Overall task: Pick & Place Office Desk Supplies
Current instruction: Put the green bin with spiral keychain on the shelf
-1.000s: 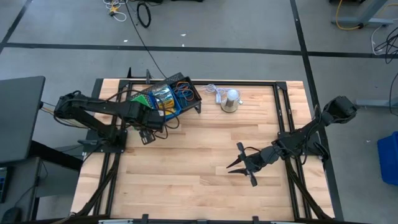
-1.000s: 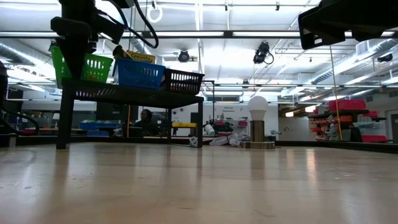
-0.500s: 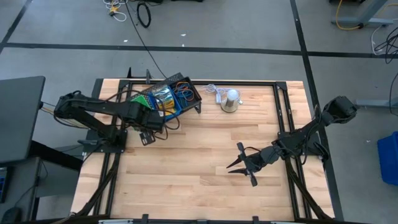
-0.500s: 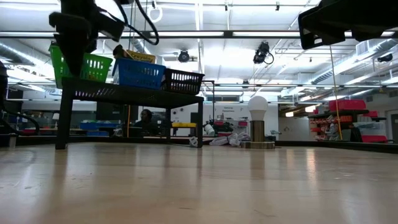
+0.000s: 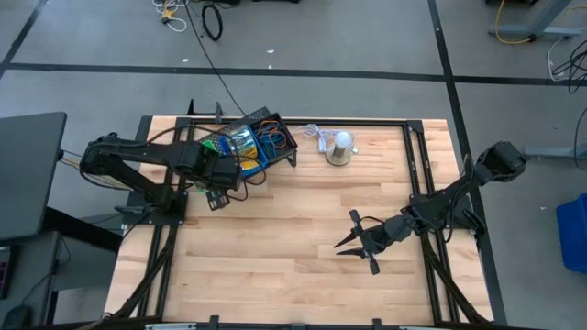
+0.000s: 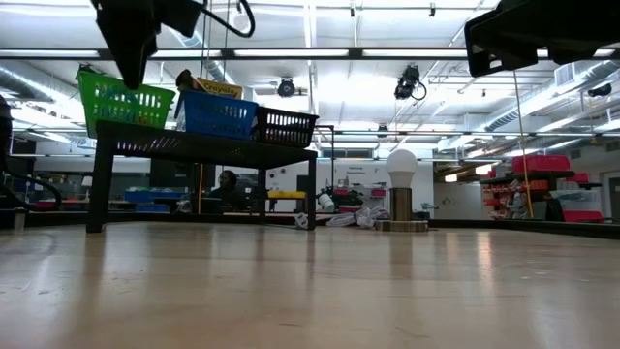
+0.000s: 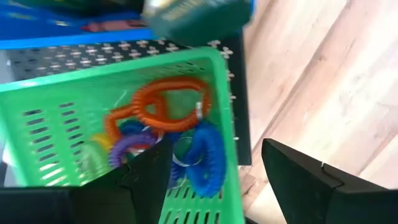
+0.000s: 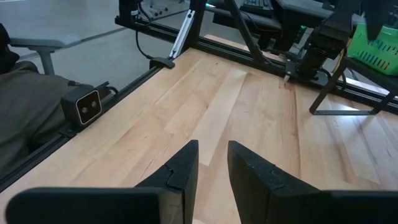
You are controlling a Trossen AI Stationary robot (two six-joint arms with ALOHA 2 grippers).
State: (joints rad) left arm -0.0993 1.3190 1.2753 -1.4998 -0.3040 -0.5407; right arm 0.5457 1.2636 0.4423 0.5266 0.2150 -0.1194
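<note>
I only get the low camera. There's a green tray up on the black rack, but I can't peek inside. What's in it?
Observer: The green plastic tray holds an orange coiled loop, a blue coiled loop and a purple coiled loop.
Operator: Is the arm's pincer grabbing one?
Observer: No. The left pincer hangs open above the tray with nothing between its fingers.
Operator: Where's the other arm?
Observer: The right pincer is far from the rack, over bare boards of the wooden table, open and holding nothing.
</note>
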